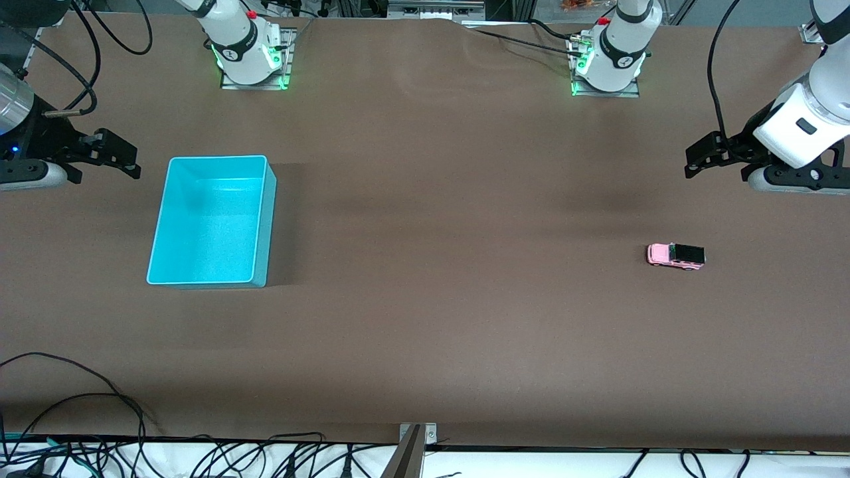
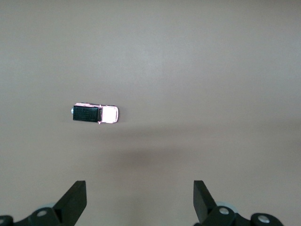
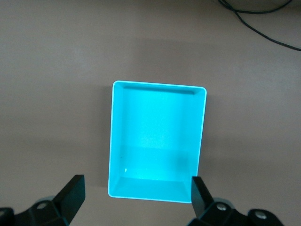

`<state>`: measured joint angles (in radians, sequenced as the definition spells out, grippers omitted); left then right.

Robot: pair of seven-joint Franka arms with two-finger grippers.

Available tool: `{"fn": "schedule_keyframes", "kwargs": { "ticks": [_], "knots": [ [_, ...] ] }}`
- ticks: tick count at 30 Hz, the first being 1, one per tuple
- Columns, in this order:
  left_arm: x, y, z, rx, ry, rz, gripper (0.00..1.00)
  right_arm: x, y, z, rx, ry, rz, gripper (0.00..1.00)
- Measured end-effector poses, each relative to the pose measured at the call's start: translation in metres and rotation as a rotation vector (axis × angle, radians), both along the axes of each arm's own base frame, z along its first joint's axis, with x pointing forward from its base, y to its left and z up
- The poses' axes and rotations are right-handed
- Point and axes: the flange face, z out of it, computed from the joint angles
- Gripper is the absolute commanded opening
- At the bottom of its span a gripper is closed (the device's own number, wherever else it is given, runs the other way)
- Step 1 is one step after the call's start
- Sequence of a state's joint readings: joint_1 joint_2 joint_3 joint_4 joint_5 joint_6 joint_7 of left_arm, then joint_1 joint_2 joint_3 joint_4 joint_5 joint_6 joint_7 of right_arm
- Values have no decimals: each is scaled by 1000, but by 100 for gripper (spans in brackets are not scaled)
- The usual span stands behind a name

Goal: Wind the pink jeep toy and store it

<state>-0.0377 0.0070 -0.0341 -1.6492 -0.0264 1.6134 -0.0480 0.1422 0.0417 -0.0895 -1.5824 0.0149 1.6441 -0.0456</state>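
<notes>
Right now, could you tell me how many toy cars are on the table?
1. The pink jeep toy sits on the brown table toward the left arm's end, well apart from the turquoise bin, which holds nothing.

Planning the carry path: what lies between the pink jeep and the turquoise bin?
Nothing: the front view shows only bare table between the pink jeep toy and turquoise bin.

Bare table (image 1: 425, 199) lay all around the pink jeep toy (image 1: 675, 255), nothing crowding it. The turquoise bin (image 1: 211, 221) stood well apart toward the right arm's end, its top open.
</notes>
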Motion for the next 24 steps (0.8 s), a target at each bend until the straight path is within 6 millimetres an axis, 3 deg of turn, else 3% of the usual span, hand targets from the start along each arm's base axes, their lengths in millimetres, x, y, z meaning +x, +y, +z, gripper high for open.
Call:
{"fn": "schedule_keyframes", "kwargs": {
  "ticks": [24],
  "knots": [
    [-1, 0, -1, 1, 11, 0, 100, 0, 0, 0, 0, 0, 0, 100]
  ]
}}
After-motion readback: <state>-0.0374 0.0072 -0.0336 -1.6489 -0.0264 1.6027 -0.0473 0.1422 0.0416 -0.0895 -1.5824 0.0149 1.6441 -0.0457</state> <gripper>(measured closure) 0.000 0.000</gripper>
